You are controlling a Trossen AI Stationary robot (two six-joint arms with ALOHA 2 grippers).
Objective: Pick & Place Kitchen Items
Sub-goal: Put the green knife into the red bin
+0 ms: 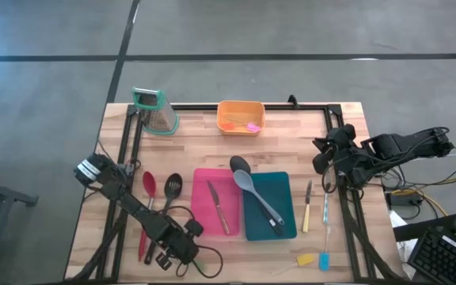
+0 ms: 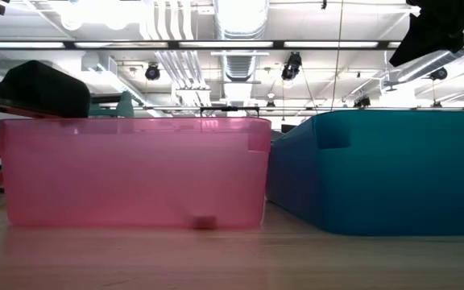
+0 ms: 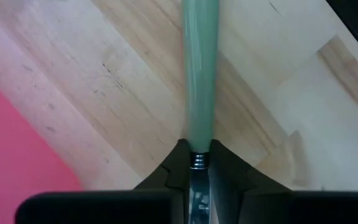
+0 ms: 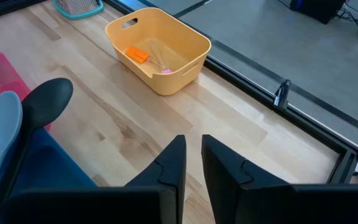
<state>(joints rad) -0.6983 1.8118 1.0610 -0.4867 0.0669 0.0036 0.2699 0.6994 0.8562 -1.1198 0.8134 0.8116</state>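
Note:
My left gripper [image 1: 165,255] is at the table's near left, shut on a slim knife with a pale green handle [image 3: 199,74]. A pink bin [image 1: 216,202] holds one knife. A teal bin [image 1: 269,207] holds a black spoon [image 1: 240,165] and a grey-lilac spoon [image 1: 245,182]. A red spoon [image 1: 149,186] and a black slotted spatula [image 1: 172,190] lie left of the pink bin. Two slim knives [image 1: 307,207] and small yellow and blue pieces [image 1: 305,259] lie right of the teal bin. My right gripper [image 4: 193,146] hovers at the far right, shut and empty. My left gripper pinches the knife's metal blade just behind the handle's collar [image 3: 196,180] between its two fingers [image 3: 169,174]. The knife runs along the fingers, its green handle sticking out past the fingertips over the wood. Whether it rests on the table, I cannot tell.
An orange bin [image 1: 240,116] with small orange and pink pieces stands at the far middle. A metal box grater [image 1: 155,111] with a teal top stands at the far left. In the low view the pink bin [image 2: 135,173] and teal bin [image 2: 385,169] stand side by side.

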